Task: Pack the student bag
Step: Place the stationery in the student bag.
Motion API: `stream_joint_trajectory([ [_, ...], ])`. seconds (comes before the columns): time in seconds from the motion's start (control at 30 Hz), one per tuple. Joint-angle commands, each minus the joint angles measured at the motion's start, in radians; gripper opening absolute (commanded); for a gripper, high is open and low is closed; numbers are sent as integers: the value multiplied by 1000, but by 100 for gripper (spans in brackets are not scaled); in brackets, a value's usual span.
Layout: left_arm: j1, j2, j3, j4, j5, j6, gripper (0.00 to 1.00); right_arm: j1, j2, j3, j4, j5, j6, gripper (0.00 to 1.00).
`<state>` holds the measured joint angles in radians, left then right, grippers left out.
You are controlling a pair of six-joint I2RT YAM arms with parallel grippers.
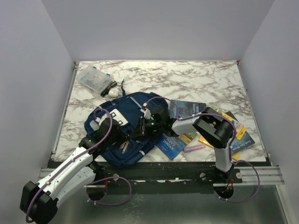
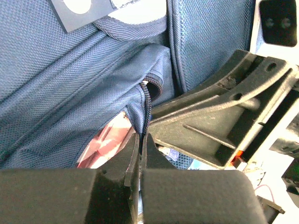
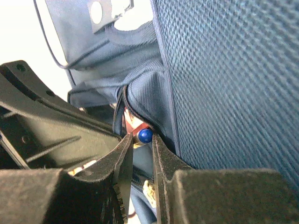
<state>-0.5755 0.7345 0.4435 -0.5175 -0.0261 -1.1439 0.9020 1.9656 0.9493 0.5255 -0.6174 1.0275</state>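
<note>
The student bag (image 1: 122, 116), navy-blue, lies on the marble table (image 1: 187, 79) at the front left. My left gripper (image 1: 124, 140) is shut on the zipper edge of the bag's opening (image 2: 148, 100); its jaws (image 2: 141, 137) pinch the fabric. Something red and white (image 2: 105, 144) shows inside the opening. My right gripper (image 1: 138, 130) reaches in from the right, close beside the left one (image 2: 219, 126). Its fingertips (image 3: 142, 140) stand narrowly apart, close to a small blue-capped item (image 3: 145, 135) at the mouth of the bag (image 3: 224, 84).
A clear plastic box (image 1: 96, 80) sits at the back left. Right of the bag lie a dark book (image 1: 187, 109), a blue book (image 1: 170, 145), a pink marker (image 1: 194, 148) and several yellow and coloured books (image 1: 238, 130) under the right arm.
</note>
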Motion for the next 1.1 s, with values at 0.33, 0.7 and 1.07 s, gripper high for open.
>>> stream_joint_trajectory([
  [0.33,2,-14,-25,54,42,-34,0,9,44,89,15,-29,54,39],
  [0.7,2,-2,-59,56,34,-40,0,-36,-120,40,-132,6,-74,59],
  [1.07,3,-41,-50,56,15,-14,0,-88,-415,-3,-642,396,-260,62],
])
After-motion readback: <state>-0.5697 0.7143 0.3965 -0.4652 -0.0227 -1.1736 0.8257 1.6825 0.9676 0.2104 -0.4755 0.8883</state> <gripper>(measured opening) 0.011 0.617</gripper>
